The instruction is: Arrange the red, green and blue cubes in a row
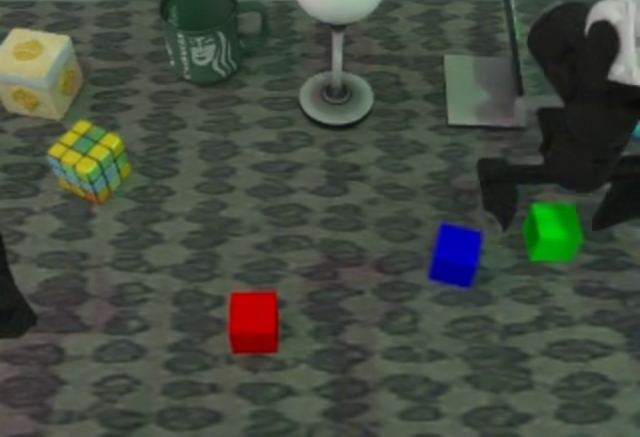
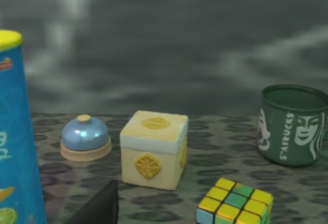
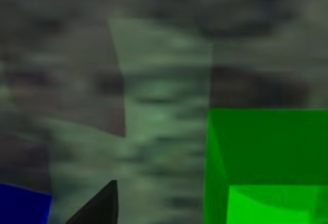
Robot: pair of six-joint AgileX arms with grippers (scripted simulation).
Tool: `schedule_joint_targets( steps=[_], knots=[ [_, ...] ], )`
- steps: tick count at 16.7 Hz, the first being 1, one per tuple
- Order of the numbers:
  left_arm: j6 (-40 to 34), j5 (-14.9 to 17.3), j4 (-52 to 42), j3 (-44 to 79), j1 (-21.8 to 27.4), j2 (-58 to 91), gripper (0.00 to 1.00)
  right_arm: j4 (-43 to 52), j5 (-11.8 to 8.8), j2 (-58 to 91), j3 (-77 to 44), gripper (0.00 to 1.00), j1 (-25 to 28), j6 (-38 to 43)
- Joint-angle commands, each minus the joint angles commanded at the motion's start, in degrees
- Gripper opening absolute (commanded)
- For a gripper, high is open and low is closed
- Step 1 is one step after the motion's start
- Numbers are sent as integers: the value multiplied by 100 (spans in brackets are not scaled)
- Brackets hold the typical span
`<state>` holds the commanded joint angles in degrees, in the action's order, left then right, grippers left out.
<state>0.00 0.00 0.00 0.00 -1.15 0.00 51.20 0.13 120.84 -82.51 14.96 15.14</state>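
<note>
Right now our right gripper (image 1: 553, 200) hangs over the green cube (image 1: 552, 231) at the counter's (image 1: 360, 377) right side, jaws apart on either side of it, not clamped. Blue cube (image 1: 456, 254) sits just left of green, tilted; red cube (image 1: 253, 321) well apart, left of centre. All three matte, plain. Green mug (image 1: 205, 33) looks empty. Left arm (image 1: 12, 297) is parked at the left edge; we cannot tell its jaws. Only the left wrist view shows a bell (image 2: 85, 138) and blue can (image 2: 16, 131).

Dark patterned grey-green table (image 1: 330, 187) under a murky, streaked grey backdrop (image 2: 169, 39).
</note>
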Motion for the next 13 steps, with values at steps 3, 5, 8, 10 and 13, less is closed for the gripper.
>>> schedule_joint_targets(
  steps=[3, 5, 8, 10, 13],
  knots=[
    [0, 0, 0, 0, 0, 0, 100, -425, 2, 200, 264, 100, 9, 11],
    [0, 0, 0, 0, 0, 0, 100, -445, 2, 213, 278, 100, 10, 12],
    [0, 0, 0, 0, 0, 0, 100, -445, 2, 213, 278, 92, 10, 12],
    [0, 0, 0, 0, 0, 0, 100, -445, 2, 213, 278, 77, 10, 12],
    [0, 0, 0, 0, 0, 0, 100, -445, 2, 213, 278, 55, 10, 12]
  ],
)
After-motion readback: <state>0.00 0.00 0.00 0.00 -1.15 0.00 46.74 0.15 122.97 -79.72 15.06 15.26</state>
